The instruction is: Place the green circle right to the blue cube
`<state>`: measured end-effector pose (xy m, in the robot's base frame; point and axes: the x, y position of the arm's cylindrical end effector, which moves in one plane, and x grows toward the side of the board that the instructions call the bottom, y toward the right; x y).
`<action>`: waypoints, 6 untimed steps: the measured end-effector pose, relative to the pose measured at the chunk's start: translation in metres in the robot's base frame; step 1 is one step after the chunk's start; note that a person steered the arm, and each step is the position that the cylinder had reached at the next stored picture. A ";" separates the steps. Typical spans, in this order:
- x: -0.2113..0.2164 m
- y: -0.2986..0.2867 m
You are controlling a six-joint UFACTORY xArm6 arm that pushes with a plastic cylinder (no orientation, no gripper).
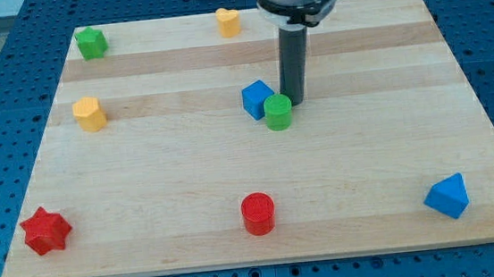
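Note:
The green circle point(278, 112) stands on the wooden board, touching the lower right side of the blue cube point(257, 99) near the board's middle. My tip point(294, 102) is just right of and slightly above the green circle, touching or almost touching it, and right of the blue cube. The rod rises straight up toward the view's top.
A green block point(91, 43) is at top left, a yellow heart point(229, 21) at top centre, a yellow block point(89, 113) at left. A red star point(45, 231) is at bottom left, a red circle point(258, 214) at bottom centre, a blue triangular block point(448, 196) at bottom right.

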<state>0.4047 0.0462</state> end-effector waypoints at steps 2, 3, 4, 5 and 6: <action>0.024 0.095; 0.069 0.088; 0.077 0.025; 0.070 -0.034; 0.048 -0.043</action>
<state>0.4522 0.0027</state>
